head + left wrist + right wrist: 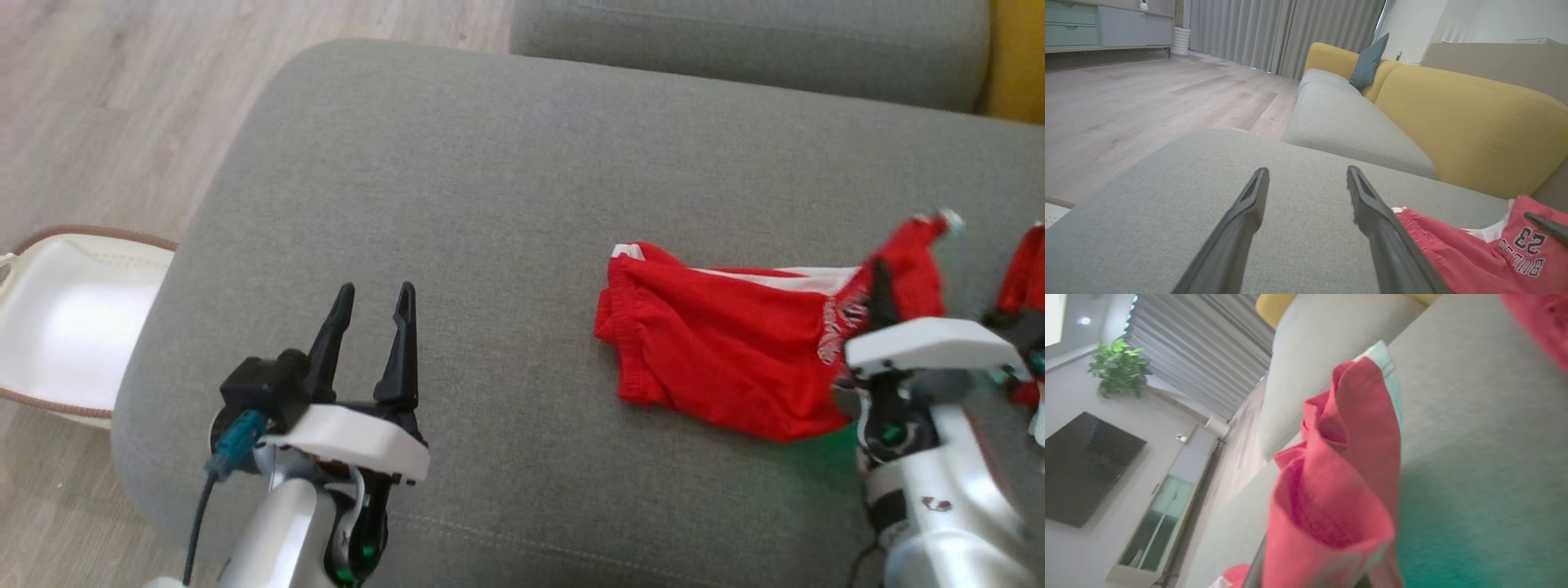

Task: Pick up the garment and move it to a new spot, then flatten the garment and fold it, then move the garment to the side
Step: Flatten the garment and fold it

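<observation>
Grey sofa cushion (490, 163) bearing the red garment (718, 343) towards its right side. We see the right gripper (882, 290) clamped on a raised corner of it; the left gripper (371, 298) hangs spread and empty. We judge a low, quick move best, so trailing cloth stays on the cushion. The white basket (82, 327) on the floor shows no contents.

The shorts (718, 359) are red, with a white stripe along the far edge and a dark "23" print with lettering on one leg. They lie crumpled on the right half of the grey cushion (490, 204), their gathered, elastic-looking edge toward the cushion's middle. That left part rests on the cushion. The right end stands raised off it in a bunched, folded peak, pinched in the closed right gripper (880, 282).
</observation>
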